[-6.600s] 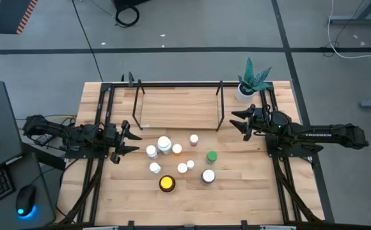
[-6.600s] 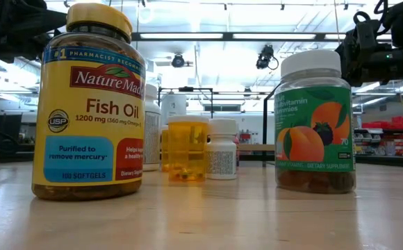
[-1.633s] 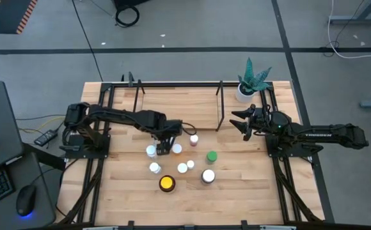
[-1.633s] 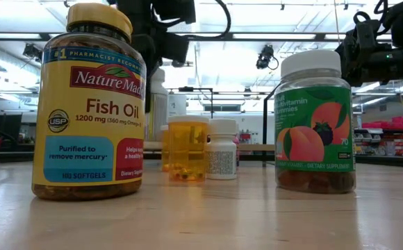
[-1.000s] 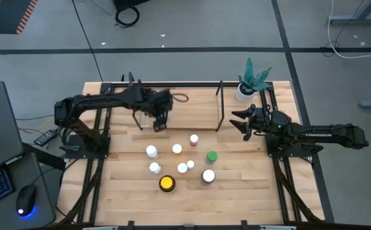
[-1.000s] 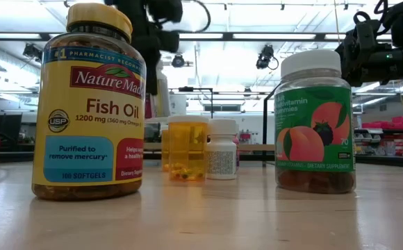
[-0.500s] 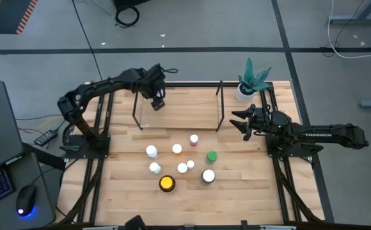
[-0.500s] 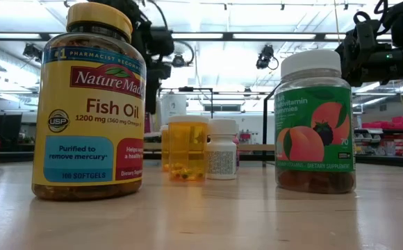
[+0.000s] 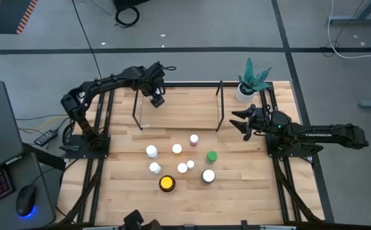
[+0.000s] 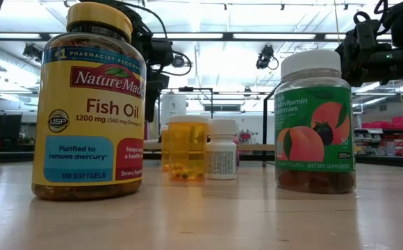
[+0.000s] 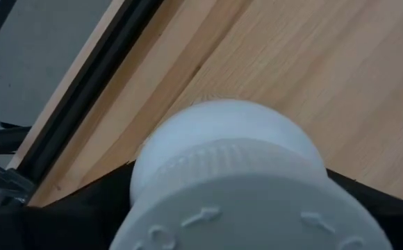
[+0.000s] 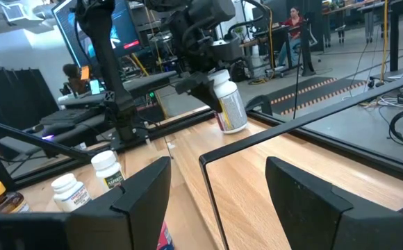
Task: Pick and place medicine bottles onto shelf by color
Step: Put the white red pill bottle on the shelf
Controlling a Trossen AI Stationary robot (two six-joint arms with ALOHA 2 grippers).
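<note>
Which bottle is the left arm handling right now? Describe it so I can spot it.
Find the shelf at the table's far edge. On its left end, between the left gripper's fingers, is a white bottle with a white cap, the only one away from the cluster on the table.

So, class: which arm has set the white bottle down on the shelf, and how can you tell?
The left. Its gripper is open around the white bottle, which already stands on the shelf. The right gripper waits beside the shelf, empty.
</note>
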